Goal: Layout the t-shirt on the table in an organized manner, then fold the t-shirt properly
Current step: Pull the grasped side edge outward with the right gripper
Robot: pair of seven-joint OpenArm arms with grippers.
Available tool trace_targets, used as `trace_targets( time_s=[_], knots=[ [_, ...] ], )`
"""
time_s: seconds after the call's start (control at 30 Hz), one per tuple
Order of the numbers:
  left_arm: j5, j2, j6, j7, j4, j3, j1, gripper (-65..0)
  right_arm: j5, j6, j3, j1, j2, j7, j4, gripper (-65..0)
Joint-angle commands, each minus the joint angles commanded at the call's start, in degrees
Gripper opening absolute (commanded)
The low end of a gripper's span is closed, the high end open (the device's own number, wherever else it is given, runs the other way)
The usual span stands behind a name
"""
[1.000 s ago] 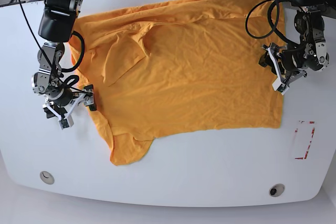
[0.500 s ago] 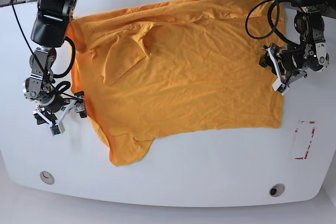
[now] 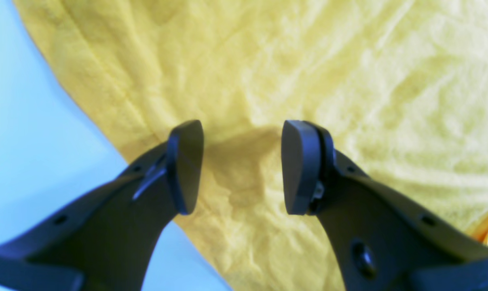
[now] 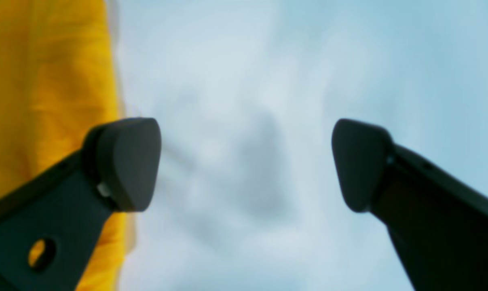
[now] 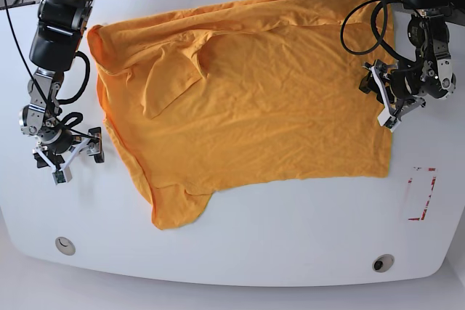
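Surface: a large glossy white table (image 5: 290, 237) with curved edges, two round grommet holes (image 5: 65, 245) and a red-marked rectangle (image 5: 421, 194).
Garment: a wrinkled bright orange-yellow short-sleeved cotton t-shirt (image 5: 254, 92) lies spread across the table's middle and far side, one sleeve folded onto its body.
Left gripper (image 3: 241, 165): dark fingers spread, empty, over the shirt's edge.
Right gripper (image 4: 246, 161): fingers wide apart, empty, above bare table just beside the shirt.

The orange t-shirt (image 5: 254, 92) lay spread and wrinkled across the upper middle of the white table (image 5: 290, 230), one sleeve folded inward.
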Motion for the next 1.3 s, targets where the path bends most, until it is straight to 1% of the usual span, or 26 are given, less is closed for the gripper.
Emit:
trace_targets(
  time_s=[0.03,0.07,0.13,0.17,0.2,0.3,0.4,0.47,0.57,0.8,0.97,1.1,1.17,1.3],
  knots=[
    [0.09,0.0,0.0,0.0,0.0,0.0,0.0,-35.4,0.0,0.53,0.09,-0.09,-0.18,-0.88,1.14,0.0],
    [0.09,0.0,0.0,0.0,0.0,0.0,0.0,-35.4,0.0,1.49,0.09,-0.35,-0.35,-2.2,3.08,0.0],
    [0.09,0.0,0.0,0.0,0.0,0.0,0.09,-35.4,0.0,2.9,0.09,-0.62,-1.93,-4.92,6.42,0.0],
    [0.09,0.0,0.0,0.0,0.0,0.0,0.09,-35.4,-0.18,3.25,0.18,-0.79,-2.9,-6.33,7.65,0.0],
    [0.09,0.0,0.0,0.0,0.0,0.0,0.09,-35.4,-0.26,3.43,0.26,-1.23,-3.87,-8.18,9.32,0.0],
    [0.09,0.0,0.0,0.0,0.0,0.0,0.18,-35.4,-0.26,3.6,0.26,-1.76,-6.07,-11.34,13.01,0.0],
    [0.09,0.0,0.0,0.0,0.0,0.0,0.18,-35.4,-0.26,3.6,0.35,-2.55,-8.26,-13.19,15.21,0.0],
    [0.09,0.0,0.0,0.0,0.0,0.0,0.0,-35.4,-0.26,3.6,0.35,-3.25,-9.14,-13.8,16.0,0.0],
    [0.09,0.0,0.0,0.0,0.0,0.0,0.0,-35.4,-0.35,3.52,0.26,-3.6,-10.29,-13.8,16.35,0.0],
    [0.09,0.0,0.0,0.0,0.0,0.0,-0.09,-35.4,-0.35,3.34,0.18,-4.75,-11.34,-13.45,16.0,0.0],
    [0.09,0.0,0.0,0.0,0.0,0.0,0.09,-35.4,-0.35,3.34,0.18,-5.54,-11.52,-12.13,15.56,0.0],
    [0.0,0.0,0.0,0.0,0.0,0.0,0.09,-35.4,-0.35,3.34,0.18,-5.8,-11.43,-11.87,12.84,0.0],
    [0.09,0.0,0.0,0.0,0.0,0.0,0.09,-35.4,-0.35,3.34,0.18,-5.8,-11.34,-10.9,11.6,0.0],
    [0.0,0.0,0.0,0.0,0.0,0.0,0.09,-35.4,-0.35,3.25,0.18,-6.07,-11.16,-6.68,9.14,0.0]
  ],
)
